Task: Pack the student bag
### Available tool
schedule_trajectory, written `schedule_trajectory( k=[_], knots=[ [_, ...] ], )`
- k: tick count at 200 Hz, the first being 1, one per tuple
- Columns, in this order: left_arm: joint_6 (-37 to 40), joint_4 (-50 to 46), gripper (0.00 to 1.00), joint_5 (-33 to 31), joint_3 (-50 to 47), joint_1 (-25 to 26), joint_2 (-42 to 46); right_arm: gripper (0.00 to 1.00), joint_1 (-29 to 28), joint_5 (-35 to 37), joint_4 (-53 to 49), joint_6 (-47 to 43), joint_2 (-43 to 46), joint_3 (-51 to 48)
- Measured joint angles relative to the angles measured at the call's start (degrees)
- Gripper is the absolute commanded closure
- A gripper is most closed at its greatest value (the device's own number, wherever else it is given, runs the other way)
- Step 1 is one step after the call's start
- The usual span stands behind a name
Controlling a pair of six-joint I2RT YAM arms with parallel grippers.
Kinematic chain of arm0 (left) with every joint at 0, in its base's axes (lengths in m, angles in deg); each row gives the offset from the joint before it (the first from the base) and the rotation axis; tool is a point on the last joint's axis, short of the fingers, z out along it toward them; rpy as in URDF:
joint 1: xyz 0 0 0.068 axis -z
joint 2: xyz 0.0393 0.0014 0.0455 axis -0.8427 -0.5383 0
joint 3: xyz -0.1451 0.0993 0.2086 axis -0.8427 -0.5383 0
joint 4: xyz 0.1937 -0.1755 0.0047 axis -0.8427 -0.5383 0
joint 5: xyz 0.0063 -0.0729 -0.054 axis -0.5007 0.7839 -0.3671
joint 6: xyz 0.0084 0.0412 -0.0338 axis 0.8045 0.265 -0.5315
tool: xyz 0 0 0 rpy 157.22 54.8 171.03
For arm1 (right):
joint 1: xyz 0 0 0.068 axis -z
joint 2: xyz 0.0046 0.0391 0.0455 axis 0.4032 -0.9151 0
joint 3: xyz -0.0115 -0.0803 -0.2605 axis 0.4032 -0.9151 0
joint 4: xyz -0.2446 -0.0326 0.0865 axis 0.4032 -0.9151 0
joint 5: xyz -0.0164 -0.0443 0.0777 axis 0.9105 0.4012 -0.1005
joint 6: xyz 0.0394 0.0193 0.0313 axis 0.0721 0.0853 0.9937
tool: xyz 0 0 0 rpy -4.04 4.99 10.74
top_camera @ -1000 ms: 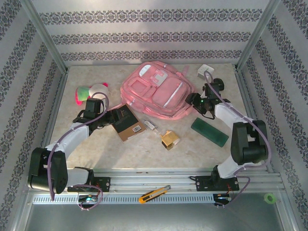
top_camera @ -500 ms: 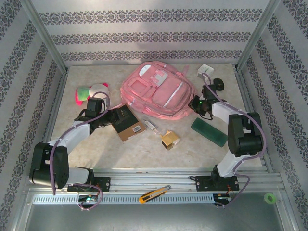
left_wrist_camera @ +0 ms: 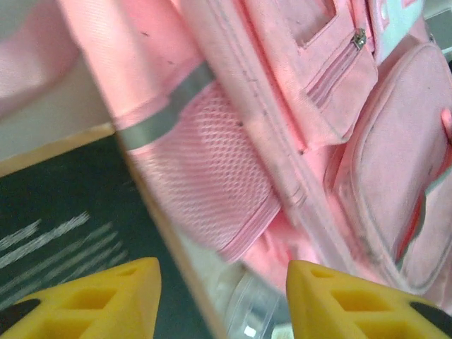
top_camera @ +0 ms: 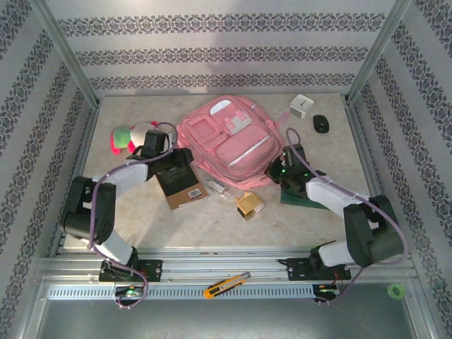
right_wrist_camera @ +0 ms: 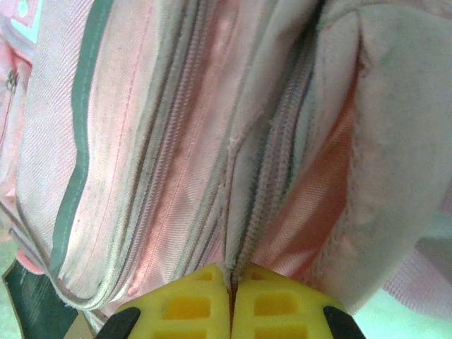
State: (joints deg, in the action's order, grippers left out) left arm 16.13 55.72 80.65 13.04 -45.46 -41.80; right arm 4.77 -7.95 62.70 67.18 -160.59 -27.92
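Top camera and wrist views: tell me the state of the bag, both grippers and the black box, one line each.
student bag: lying flat, front pockets facing up.
left gripper: open, holding nothing.
right gripper: shut on a seam of the student bag.
black box: closed, lying flat.

Right gripper at bottom centre: yellow fingers pressed together, thin fold of pink fabric pinched between them. Student bag close up, with a zipper running up from the pinch and a grey-green stripe at left. Dark green object at bottom-left corner (partly hidden). Pale table at bottom right.
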Motion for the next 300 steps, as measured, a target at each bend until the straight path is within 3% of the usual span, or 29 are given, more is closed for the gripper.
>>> schedule_trajectory(
  k=[77, 155, 169, 181, 193, 210, 253, 300],
  knots=[
    [-0.1, 4.7, 0.57, -2.1, 9.3, 0.8, -13.4, 1.00, -15.1, 6.8, 5.1, 7.4, -3.9, 1.5],
    [4.5, 3.9, 0.51, -8.2, 18.8, -0.1, -19.0, 1.00, -27.6, 11.0, 6.3, 10.8, -15.2, 11.4],
    [5.7, 3.4, 0.48, -9.1, 19.4, -0.4, -18.9, 0.95, -29.1, 10.8, 6.3, 10.6, -17.3, 13.7],
    [6.9, 2.5, 0.45, -9.9, 19.4, -0.7, -18.4, 0.81, -30.0, 10.3, 6.3, 10.6, -18.7, 15.6],
    [8.3, 0.7, 0.42, -10.6, 19.4, -0.9, -17.3, 0.66, -30.4, 9.6, 6.3, 10.1, -18.9, 16.3],
    [11.4, -2.7, 0.38, -11.2, 19.4, -0.8, -14.2, 0.59, -30.8, 9.2, 5.4, 8.3, -17.7, 17.1],
    [23.6, -5.6, 0.36, -9.9, 18.7, -0.7, -2.2, 0.54, -28.8, 8.5, -1.2, 1.3, -5.3, 16.2],
    [45.6, -6.6, 0.33, -5.9, 14.1, 2.7, 6.6, 0.54, -16.5, 2.8, -4.4, -9.5, 10.3, 9.8]
  ],
)
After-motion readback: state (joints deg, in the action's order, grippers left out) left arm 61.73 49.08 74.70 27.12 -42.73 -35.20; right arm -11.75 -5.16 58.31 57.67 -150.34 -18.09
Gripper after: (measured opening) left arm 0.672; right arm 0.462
